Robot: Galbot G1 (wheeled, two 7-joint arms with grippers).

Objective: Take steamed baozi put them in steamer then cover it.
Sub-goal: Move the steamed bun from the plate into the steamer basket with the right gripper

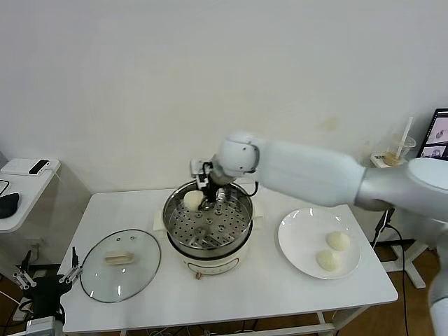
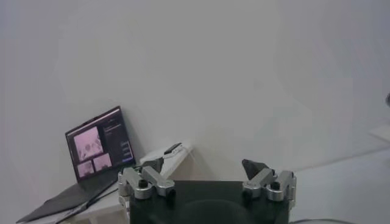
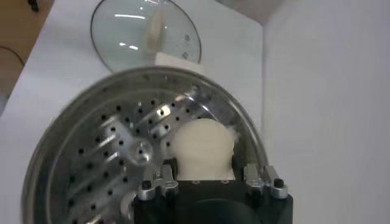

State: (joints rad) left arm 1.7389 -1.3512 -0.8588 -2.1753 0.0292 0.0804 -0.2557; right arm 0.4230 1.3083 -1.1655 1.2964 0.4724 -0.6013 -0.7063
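Observation:
My right gripper reaches down into the steel steamer and is shut on a cream baozi. The right wrist view shows the baozi squeezed between the fingers, low over the perforated tray near the rim. Two more baozi lie on the white plate to the right. The glass cover lies flat on the table left of the steamer, handle up, and also shows in the right wrist view. My left gripper is parked low at the left, open and empty.
The steamer stands on a white base at mid-table. A side table with small devices stands at the far left. A laptop and a cup with a straw are at the far right. A wall is close behind.

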